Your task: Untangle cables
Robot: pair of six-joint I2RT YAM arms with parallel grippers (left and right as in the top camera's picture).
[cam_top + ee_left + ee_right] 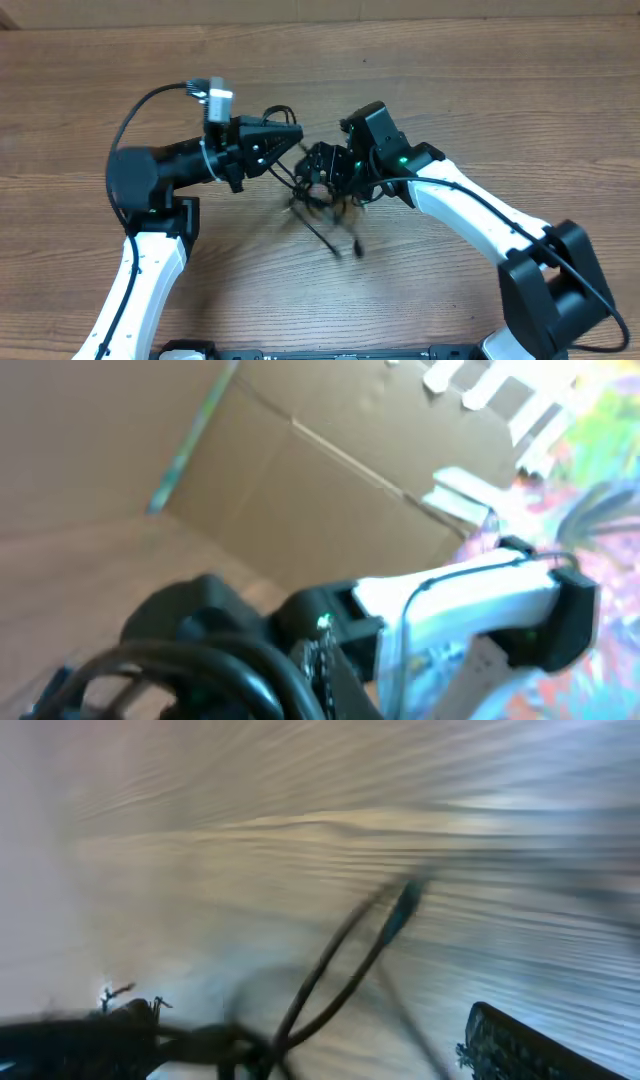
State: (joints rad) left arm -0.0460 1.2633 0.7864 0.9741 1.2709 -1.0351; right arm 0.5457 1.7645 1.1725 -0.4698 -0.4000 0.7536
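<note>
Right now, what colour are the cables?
The cables are black; the overhead view shows them best.

Even, soft light overhead; thin black cables (322,232) smear with motion; both wrist views heavily blurred.

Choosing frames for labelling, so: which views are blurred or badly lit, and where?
Overhead view: wood table crisp and evenly lit; only the cables at centre are motion-smeared. Left wrist view: soft focus throughout, upper right corner washed out bright. Right wrist view: worst, table grain streaked sideways, cables and plug blurred.
</note>
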